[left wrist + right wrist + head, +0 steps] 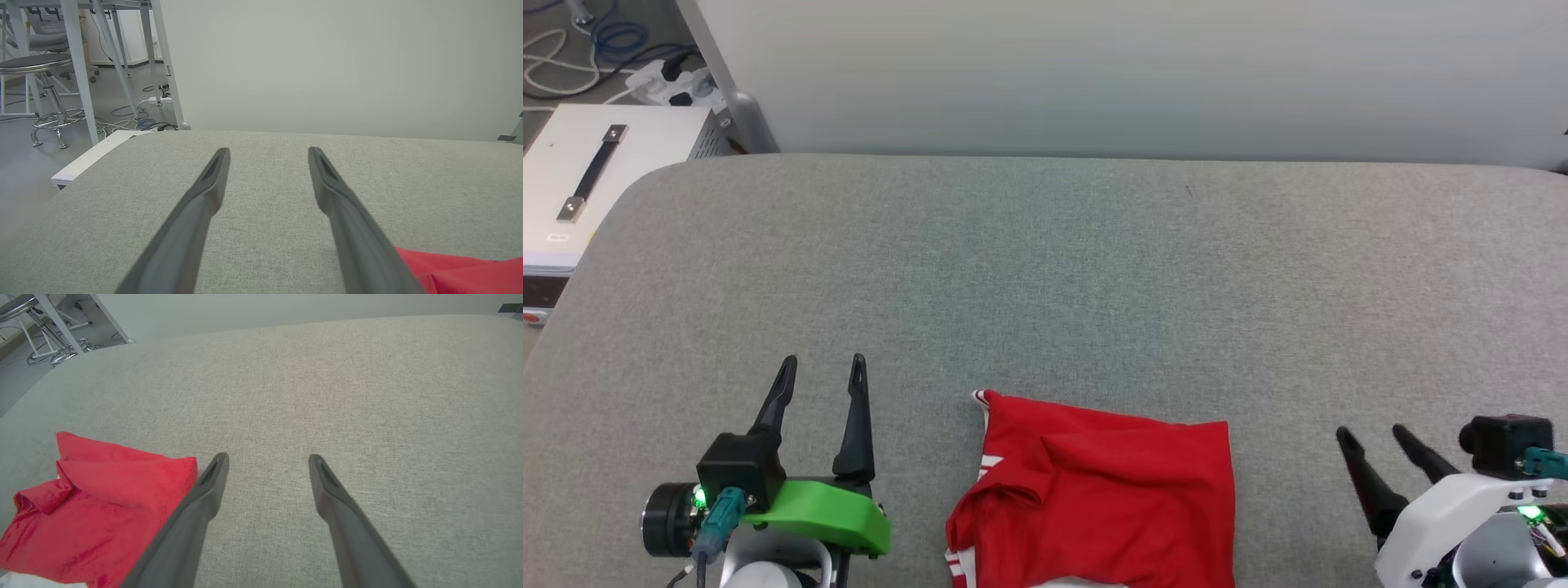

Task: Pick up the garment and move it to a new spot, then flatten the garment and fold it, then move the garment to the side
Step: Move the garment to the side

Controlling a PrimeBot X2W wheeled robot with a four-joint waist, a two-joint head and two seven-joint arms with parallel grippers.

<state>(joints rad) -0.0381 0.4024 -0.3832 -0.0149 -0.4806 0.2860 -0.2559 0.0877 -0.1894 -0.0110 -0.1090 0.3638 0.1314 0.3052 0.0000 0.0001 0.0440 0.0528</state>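
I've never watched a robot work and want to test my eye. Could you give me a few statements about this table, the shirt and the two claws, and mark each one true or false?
1. The red shirt lies on the grey table between the left gripper and the right gripper. True.
2. The left gripper is clamped on the shirt. False: its fingers stand apart over bare table beside the shirt.
3. The right gripper is open and holds nothing. True.
4. The shirt is spread flat with both sleeves out. False: it lies bunched, folded over itself.
5. The white box stands on the table. False: it sits off the table, past its far left corner.
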